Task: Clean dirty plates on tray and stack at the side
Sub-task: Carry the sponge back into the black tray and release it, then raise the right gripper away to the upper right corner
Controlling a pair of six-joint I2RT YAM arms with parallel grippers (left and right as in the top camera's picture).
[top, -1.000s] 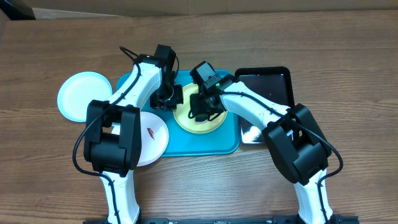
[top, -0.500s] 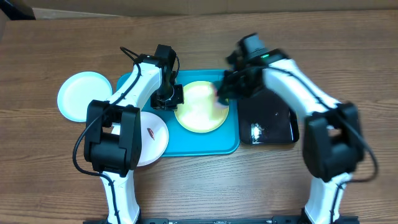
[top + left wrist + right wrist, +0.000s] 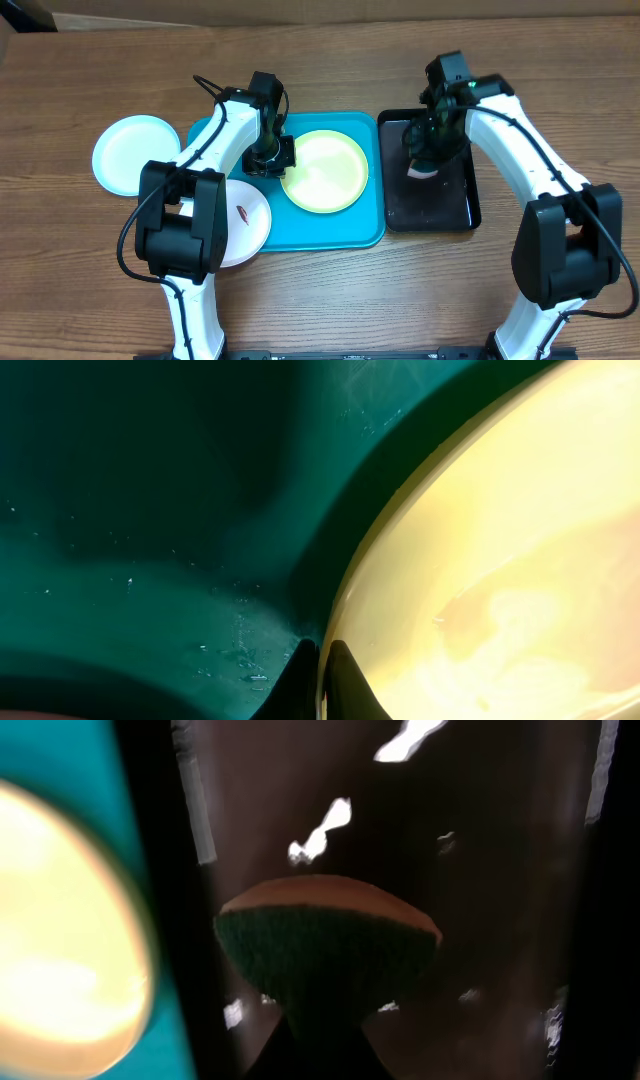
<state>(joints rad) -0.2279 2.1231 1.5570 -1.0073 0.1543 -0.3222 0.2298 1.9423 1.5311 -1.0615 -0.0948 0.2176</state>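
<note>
At the lower left of the overhead view, nearest the robot's base, the white plate [image 3: 248,215] lies against the lower left corner of the turquoise tray [image 3: 345,232], partly hidden by the left arm [image 3: 215,140]. Its reddish smear shows, so I judge it unwiped. Above it, mid-frame, the yellow-green plate [image 3: 325,172] sits on the tray. The left gripper [image 3: 268,158] is pinched tight on the plate's left rim, and the left wrist view shows the fingertips [image 3: 345,678] closed over that edge. No smear is visible there, so its wiping looks done. To the right, the right gripper [image 3: 424,160] hangs over the black tray [image 3: 455,210], clamped on a green-and-orange sponge [image 3: 325,945]. Farthest, at upper left, the mint plate [image 3: 135,152] rests on the table [image 3: 80,280], off the tray and apparently clean. What is left, by my reading, is to move the yellow-green plate aside, wipe the white one and stack all three.
</note>
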